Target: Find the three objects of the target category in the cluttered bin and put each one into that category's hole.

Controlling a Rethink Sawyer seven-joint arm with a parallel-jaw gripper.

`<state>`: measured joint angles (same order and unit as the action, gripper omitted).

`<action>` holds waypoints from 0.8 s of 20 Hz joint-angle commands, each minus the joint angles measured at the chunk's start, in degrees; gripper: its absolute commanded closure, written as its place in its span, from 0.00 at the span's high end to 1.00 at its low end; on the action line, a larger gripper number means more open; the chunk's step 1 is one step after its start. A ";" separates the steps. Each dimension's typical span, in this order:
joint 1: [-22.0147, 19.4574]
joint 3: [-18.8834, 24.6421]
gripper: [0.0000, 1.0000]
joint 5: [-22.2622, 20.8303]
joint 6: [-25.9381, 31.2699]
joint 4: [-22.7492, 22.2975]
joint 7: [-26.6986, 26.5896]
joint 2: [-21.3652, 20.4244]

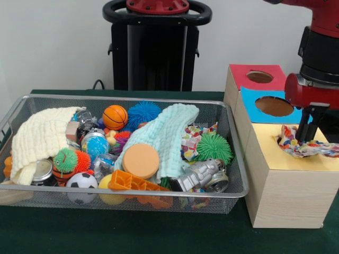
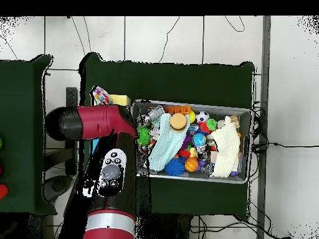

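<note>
from my feed the black gripper [image 1: 307, 138] was clamped on one crumpled multicoloured patterned cloth [image 1: 304, 145] over the yellow-topped wooden box's [image 1: 288, 182] hole; two more cloths, cream [image 1: 39, 138] and mint [image 1: 164, 136], lay in the wire mesh bin [image 1: 127, 197].

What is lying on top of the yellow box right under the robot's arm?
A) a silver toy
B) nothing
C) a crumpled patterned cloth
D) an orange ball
C: the crumpled patterned cloth lies on the yellow box beneath the gripper.
</note>
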<state>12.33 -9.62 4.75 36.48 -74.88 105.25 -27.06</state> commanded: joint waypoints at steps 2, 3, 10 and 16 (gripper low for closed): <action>-0.74 -1.46 0.00 -2.15 -4.80 -0.47 10.76 4.42; -0.79 -1.94 0.00 -2.40 -5.10 -0.20 10.68 4.51; -1.45 -3.09 0.00 -2.20 -8.42 1.67 10.61 7.26; -1.15 -3.07 0.00 -1.34 -10.05 2.53 10.92 9.37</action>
<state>12.44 -12.97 4.37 30.60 -73.05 105.25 -21.92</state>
